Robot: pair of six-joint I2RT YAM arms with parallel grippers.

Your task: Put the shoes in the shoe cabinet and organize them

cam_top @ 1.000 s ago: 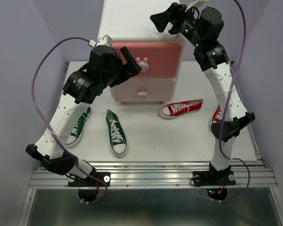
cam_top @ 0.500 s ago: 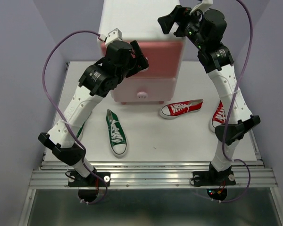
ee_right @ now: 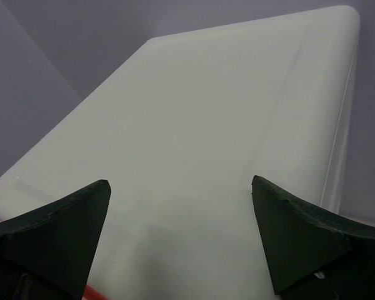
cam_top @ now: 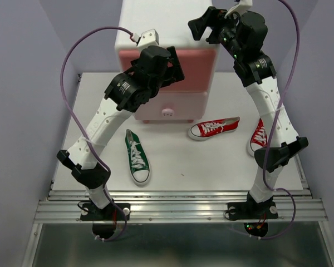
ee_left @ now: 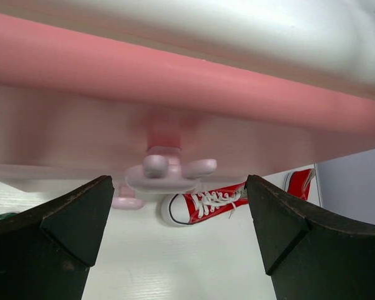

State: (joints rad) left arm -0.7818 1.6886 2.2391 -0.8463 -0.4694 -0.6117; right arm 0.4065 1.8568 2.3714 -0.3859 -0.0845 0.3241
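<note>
The white shoe cabinet (cam_top: 156,22) stands at the back with both pink drawers shut. My left gripper (cam_top: 170,67) is open right in front of the upper drawer (cam_top: 197,64). In the left wrist view its bunny knob (ee_left: 165,172) sits just beyond my open left gripper (ee_left: 179,187), between the jaws and not gripped. My right gripper (cam_top: 203,25) hovers open over the cabinet top (ee_right: 206,125). One green shoe (cam_top: 137,157) lies at front left. The other is hidden behind my left arm. A red shoe (cam_top: 214,128) lies right of the cabinet. The second red shoe (cam_top: 258,136) is partly behind my right arm.
The lower drawer's knob (cam_top: 167,112) faces the table's front. The left wrist view shows the near red shoe (ee_left: 206,203) and the far one (ee_left: 300,182) below the drawer. Purple walls close in on both sides. A metal rail (cam_top: 178,208) runs along the near edge.
My left arm has risen and swung right, bringing the open gripper up to the upper drawer's knob, which it now covers in the top view. The right gripper shifted slightly over the cabinet top.
</note>
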